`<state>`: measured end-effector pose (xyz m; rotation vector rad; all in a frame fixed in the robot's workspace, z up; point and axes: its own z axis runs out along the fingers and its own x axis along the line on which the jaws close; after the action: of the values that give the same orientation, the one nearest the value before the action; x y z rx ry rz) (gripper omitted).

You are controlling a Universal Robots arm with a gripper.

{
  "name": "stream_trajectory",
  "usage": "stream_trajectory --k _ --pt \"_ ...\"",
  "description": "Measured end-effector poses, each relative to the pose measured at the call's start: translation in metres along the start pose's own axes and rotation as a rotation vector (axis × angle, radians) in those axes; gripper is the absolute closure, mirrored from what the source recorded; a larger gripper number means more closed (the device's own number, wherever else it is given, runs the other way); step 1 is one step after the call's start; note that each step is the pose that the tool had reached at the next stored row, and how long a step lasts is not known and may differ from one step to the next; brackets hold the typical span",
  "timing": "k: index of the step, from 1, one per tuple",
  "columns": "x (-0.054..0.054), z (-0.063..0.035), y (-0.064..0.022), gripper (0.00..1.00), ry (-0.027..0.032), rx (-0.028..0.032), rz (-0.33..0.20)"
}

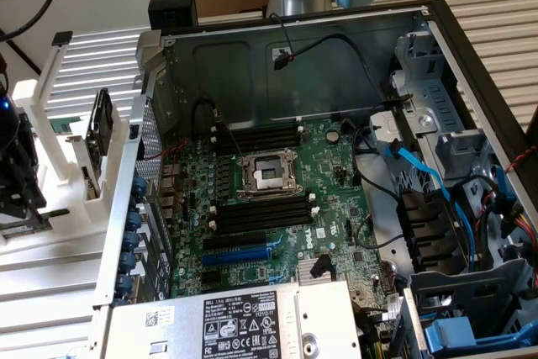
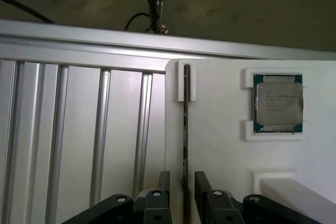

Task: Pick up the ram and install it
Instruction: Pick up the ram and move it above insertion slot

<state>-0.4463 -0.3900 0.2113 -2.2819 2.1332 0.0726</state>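
The ram (image 2: 186,129) stands on edge in a slot of the white holder (image 2: 220,150), seen as a thin dark strip running from a white clip down between my fingers. My gripper (image 2: 182,192) is open, with one black finger on each side of the ram's near end and a small gap on both sides. In the exterior view the gripper (image 1: 18,178) hangs over the white holder (image 1: 50,157) at the exterior view's far left, outside the computer case.
A square silver processor chip (image 2: 278,103) lies in a recess of the holder beside the ram. The open case holds a green motherboard (image 1: 277,199) with black memory slots (image 1: 256,136) (image 1: 262,214) on either side of the processor socket (image 1: 267,176). Cables and drive bays crowd the exterior view's right.
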Motion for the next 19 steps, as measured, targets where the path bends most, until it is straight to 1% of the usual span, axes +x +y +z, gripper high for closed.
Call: stream_trajectory --k 2,4,6,12,15,19 --pt "-0.0007 0.0014 0.0014 0.67 -0.0040 0.0011 -0.005" --pt "-0.0009 0.0021 0.0037 0.67 -0.0058 0.0010 -0.012" --pt "-0.0016 0.0031 0.0058 0.67 -0.0060 0.0009 -0.019" --pt "-0.0051 0.0052 0.0063 0.67 -0.0054 -0.0003 -0.049" --pt "-0.0050 0.0067 0.0066 0.67 -0.0048 0.0015 -0.062" --pt "-0.0051 0.0083 0.0067 0.67 -0.0046 0.0031 -0.065"
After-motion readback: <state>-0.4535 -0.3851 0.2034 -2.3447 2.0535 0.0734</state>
